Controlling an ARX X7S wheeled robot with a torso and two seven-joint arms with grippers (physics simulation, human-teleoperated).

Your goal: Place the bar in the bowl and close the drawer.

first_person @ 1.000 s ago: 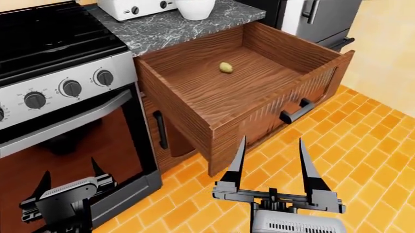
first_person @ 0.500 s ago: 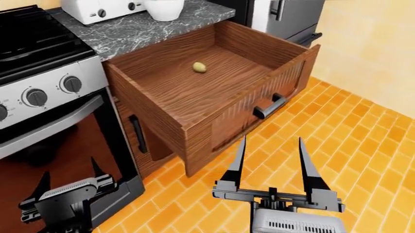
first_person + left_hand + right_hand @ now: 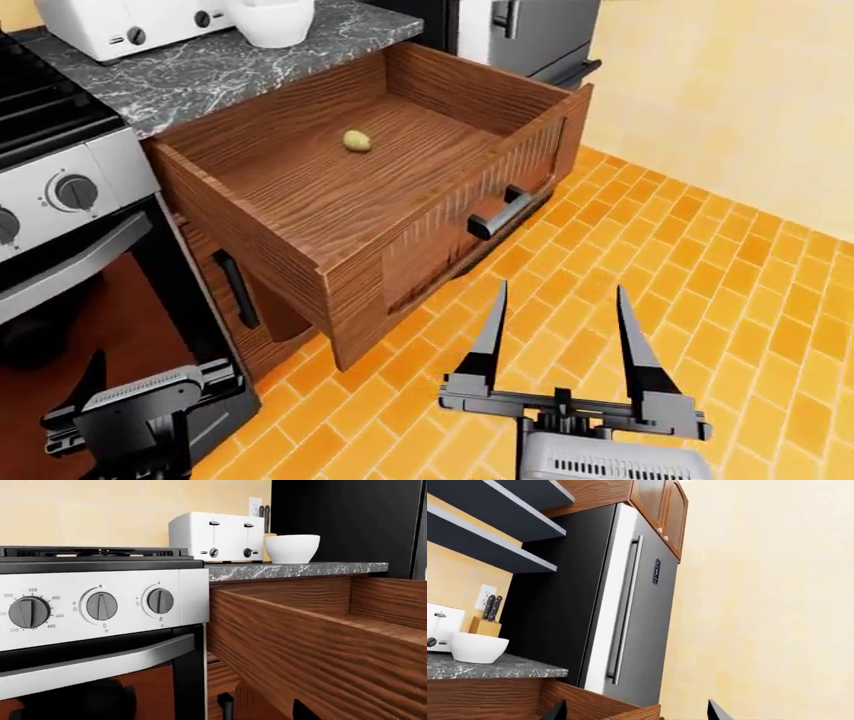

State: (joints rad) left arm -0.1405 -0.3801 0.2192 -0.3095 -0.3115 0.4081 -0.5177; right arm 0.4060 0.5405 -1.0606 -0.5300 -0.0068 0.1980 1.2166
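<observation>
the reddish-brown wooden drawer (image 3: 350, 190) has slid left in frame; its small yellowish bar (image 3: 356, 141) looks light and slippery, pinch across its middle. right gripper (image 3: 558, 333) fingers spread wide, empty; left gripper (image 3: 140, 385) fingers also apart.

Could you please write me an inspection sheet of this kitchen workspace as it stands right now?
Surface: grey marbled countertop beside the stove; orange brick-pattern floor.
Job's things: drawer pulled wide open, dark handle facing out; a small yellowish item, presumably the bar, lies alone on its floor; white bowl upright on the counter next to the toaster.
Clutter: knife block behind the bowl.
Grippers: left gripper low in front of the oven door, open, empty; right gripper over the floor short of the drawer front, open, empty.
Cables: nothing seen.
Surroundings: dark refrigerator, wall shelves, upper wooden cabinets.
</observation>
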